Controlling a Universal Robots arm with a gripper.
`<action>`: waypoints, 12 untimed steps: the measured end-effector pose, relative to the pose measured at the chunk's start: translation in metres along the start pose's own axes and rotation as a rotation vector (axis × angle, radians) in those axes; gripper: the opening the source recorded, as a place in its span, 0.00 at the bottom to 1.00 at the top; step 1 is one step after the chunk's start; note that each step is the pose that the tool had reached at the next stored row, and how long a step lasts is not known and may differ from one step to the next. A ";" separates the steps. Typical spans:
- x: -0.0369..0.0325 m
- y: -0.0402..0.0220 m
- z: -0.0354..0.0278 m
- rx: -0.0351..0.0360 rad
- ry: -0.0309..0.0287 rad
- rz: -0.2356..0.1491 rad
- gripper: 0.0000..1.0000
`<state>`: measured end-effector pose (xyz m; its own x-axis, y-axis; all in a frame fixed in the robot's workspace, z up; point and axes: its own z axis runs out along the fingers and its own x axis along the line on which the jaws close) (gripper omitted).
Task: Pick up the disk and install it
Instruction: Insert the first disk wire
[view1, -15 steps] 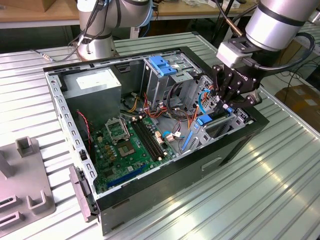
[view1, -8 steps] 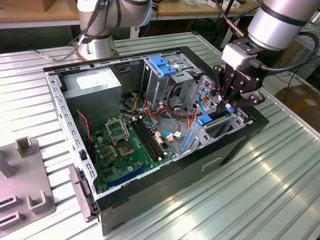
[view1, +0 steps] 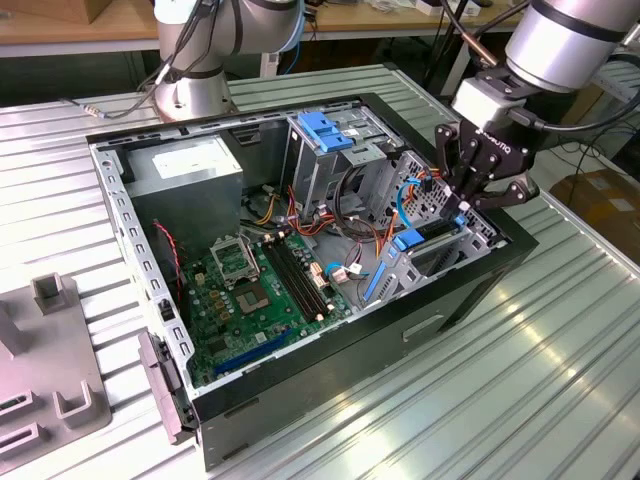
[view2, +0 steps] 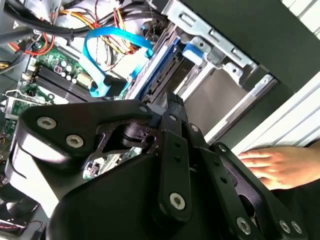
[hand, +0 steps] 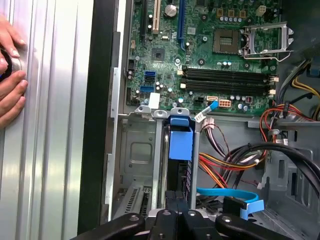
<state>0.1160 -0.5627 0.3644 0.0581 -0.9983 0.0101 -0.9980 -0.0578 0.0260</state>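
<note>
On the exterior view's left, a grey metal fixture block (view1: 55, 385) sits on the ribbed silver metal table (view1: 560, 360). Moving across, here is the open black computer case (view1: 440, 320), lying on its side with everything on show. The large grey power-supply box (view1: 190, 165) is tucked in the far corner, and the green motherboard (view1: 255, 295) is spread flat across the floor. Further along, a blue plastic latch (view1: 325, 130) tops the metal drive cage (view1: 350, 165).

Now the action at the exterior view's right. The black gripper (view1: 463, 205) reaches down into the case's right-hand bay. There stands the disk (view1: 412, 240), a flat silver-grey metal hard drive framed by a blue plastic bracket. In the first wrist view the disk (hand: 180, 145) stands on edge in its slot between the bay's grey metal rails, blue bracket towards the motherboard. The gripper (hand: 179, 197) is at its near edge, fingers shut tight together. Beside the case, a person's hand (hand: 10, 75) rests on the table.
</note>
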 end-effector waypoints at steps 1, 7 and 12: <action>-0.0004 -0.0026 0.0000 0.0009 0.0001 0.001 0.10; -0.0174 -0.0136 -0.0004 0.0070 0.0130 0.006 0.10; -0.0353 -0.0206 -0.0008 0.0143 0.0374 0.005 0.10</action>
<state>0.1345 -0.5263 0.3643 0.0534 -0.9974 0.0476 -0.9985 -0.0529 0.0115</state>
